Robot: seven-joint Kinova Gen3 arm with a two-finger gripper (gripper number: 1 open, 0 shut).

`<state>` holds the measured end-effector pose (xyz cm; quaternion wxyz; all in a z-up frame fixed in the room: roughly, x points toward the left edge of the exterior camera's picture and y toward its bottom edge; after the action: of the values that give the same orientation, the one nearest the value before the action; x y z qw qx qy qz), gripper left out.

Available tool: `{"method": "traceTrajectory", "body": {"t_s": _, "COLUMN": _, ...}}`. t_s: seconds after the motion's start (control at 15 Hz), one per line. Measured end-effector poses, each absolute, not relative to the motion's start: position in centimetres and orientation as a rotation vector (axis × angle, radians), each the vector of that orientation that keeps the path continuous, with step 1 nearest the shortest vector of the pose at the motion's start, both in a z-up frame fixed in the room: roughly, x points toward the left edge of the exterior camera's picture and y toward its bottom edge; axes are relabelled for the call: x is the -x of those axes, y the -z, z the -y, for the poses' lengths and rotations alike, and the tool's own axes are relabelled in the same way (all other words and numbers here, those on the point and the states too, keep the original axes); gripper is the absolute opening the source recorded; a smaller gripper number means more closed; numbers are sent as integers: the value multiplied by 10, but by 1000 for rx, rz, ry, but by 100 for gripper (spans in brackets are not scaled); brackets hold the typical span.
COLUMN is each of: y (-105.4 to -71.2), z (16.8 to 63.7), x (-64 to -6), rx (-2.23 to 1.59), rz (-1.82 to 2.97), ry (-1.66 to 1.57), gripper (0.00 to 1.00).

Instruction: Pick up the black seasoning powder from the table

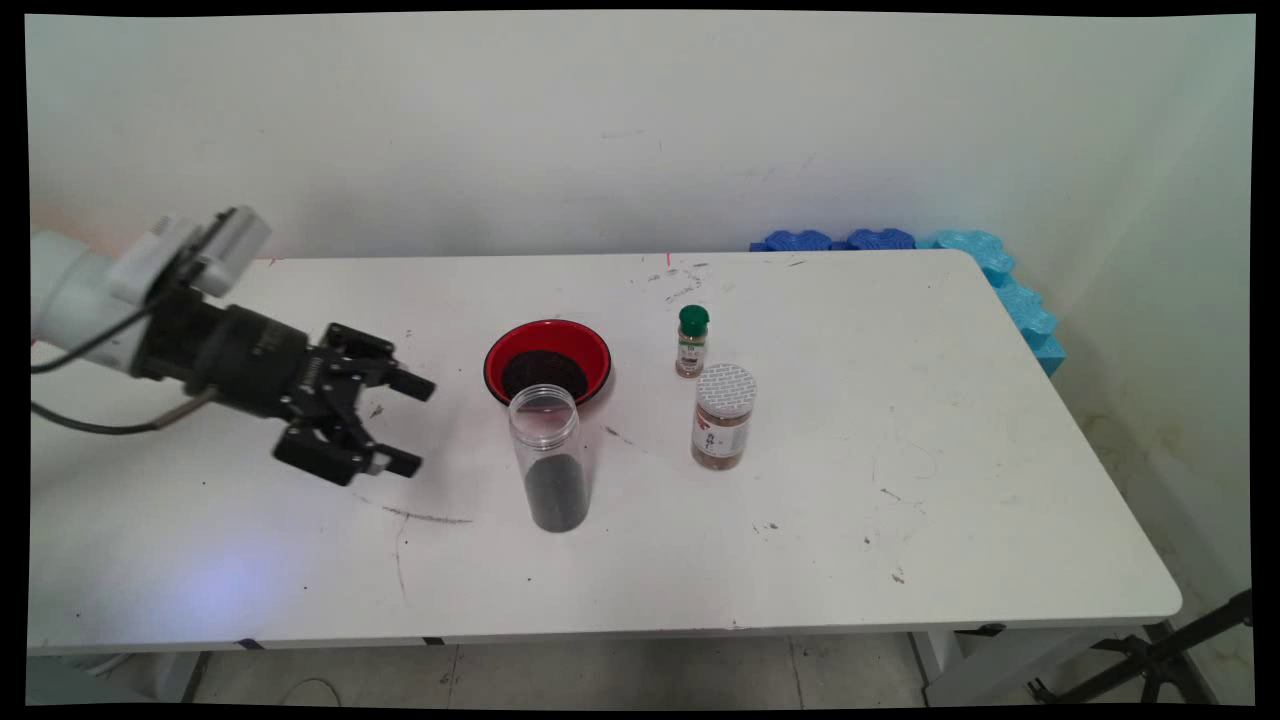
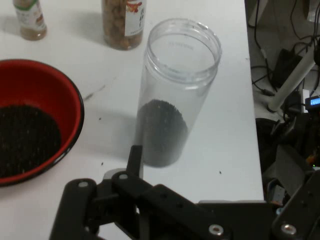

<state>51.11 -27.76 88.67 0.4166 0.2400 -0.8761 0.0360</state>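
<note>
Clear jar (image 2: 172, 95): upright, lidless, dark grains filling its bottom, just beyond the pincer's black linkage.
Red bowl (image 2: 35, 125): left of the jar, holding dark grains.
Far edge: two bottles, a brown-filled one (image 2: 122, 22) and a smaller one (image 2: 30, 20), tops cropped.
Tabletop (image 2: 220, 150): white.
Pincer: fingertips possibly out of frame.

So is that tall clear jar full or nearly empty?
Mostly empty: the clear jar stands upright without a lid, with dark grains filling only about its bottom third.
</note>
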Motion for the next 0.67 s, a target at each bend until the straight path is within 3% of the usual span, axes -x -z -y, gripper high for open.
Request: {"method": "traceTrajectory", "body": {"t_s": 0.67, "y": -858, "z": 308, "x": -468, "rx": -548, "rz": 2213, "ry": -100, "gripper": 100}}
